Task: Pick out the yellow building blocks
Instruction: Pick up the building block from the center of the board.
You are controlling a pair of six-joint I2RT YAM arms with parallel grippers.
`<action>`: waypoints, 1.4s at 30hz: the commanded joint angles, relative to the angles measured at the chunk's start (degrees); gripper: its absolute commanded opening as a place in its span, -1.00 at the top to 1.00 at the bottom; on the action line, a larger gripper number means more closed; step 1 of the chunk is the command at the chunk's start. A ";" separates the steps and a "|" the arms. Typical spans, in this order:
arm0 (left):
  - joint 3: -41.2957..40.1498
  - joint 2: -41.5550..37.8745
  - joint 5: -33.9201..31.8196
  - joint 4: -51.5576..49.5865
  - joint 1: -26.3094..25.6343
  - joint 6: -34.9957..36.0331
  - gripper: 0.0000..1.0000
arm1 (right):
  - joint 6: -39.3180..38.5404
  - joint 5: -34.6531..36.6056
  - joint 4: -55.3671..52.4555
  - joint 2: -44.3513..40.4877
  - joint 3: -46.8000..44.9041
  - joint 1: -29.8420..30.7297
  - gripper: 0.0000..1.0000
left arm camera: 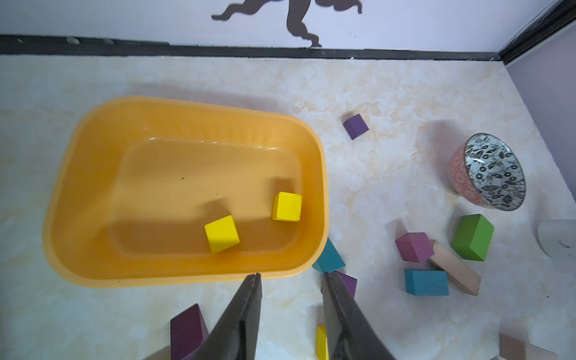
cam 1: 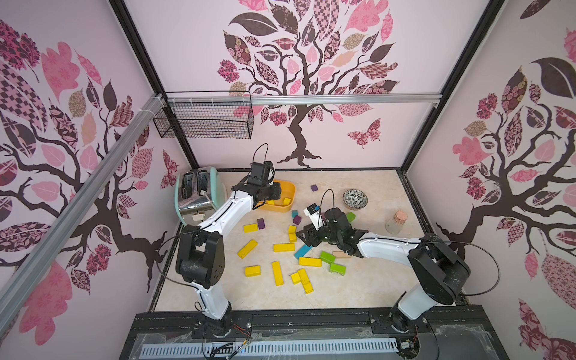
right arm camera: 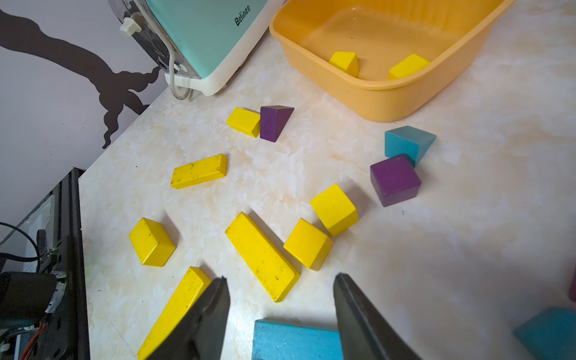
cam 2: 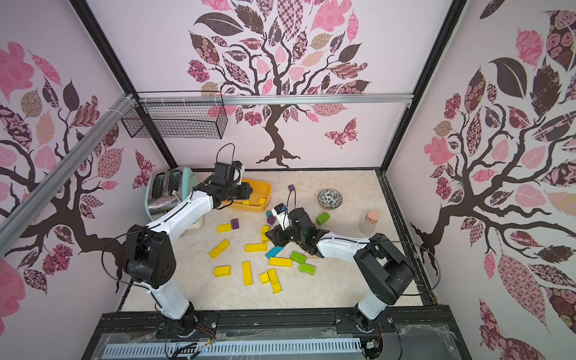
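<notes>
Right wrist view shows us yellow blocks scattered on the table; two cubes lie sorted in the tub. Both claws stand open, empty: left claw by the tub, right claw above the scattered ones, we think to choose one.

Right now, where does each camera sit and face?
Top views: high in front, looking down on the table; left arm and right arm show.
Left wrist: above the orange tub, facing the back wall; left gripper shows.
Right wrist: above yellow blocks, facing toaster and tub; right gripper shows.
Shared: both wrist views show two yellow cubes in the tub.
</notes>
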 commanded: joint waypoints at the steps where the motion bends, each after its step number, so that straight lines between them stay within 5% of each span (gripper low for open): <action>1: -2.76 -7.02 -1.55 -0.78 -3.16 1.23 0.22 | -1.64 -0.07 -0.91 -2.45 0.92 0.92 -0.18; 12: -25.89 -36.02 -2.89 -12.80 -7.06 4.28 0.25 | -0.99 3.63 -0.89 -9.79 -4.34 1.44 -0.20; 19: -39.83 -51.91 4.16 -9.88 -11.16 6.10 0.25 | 1.51 11.09 -15.17 -19.22 -7.71 2.61 -0.19; 30: -42.57 -55.74 14.92 -5.29 -12.50 16.15 0.24 | -2.76 16.81 -14.75 -34.37 -14.17 2.78 -0.25; 37: -50.70 -62.55 17.61 0.35 -11.66 24.34 -0.05 | -13.72 10.93 -3.97 -30.61 -18.64 2.78 -0.32; 42: -51.62 -64.63 15.11 2.23 -7.68 22.72 -0.29 | -20.85 6.95 3.79 -26.08 -20.96 3.19 -0.35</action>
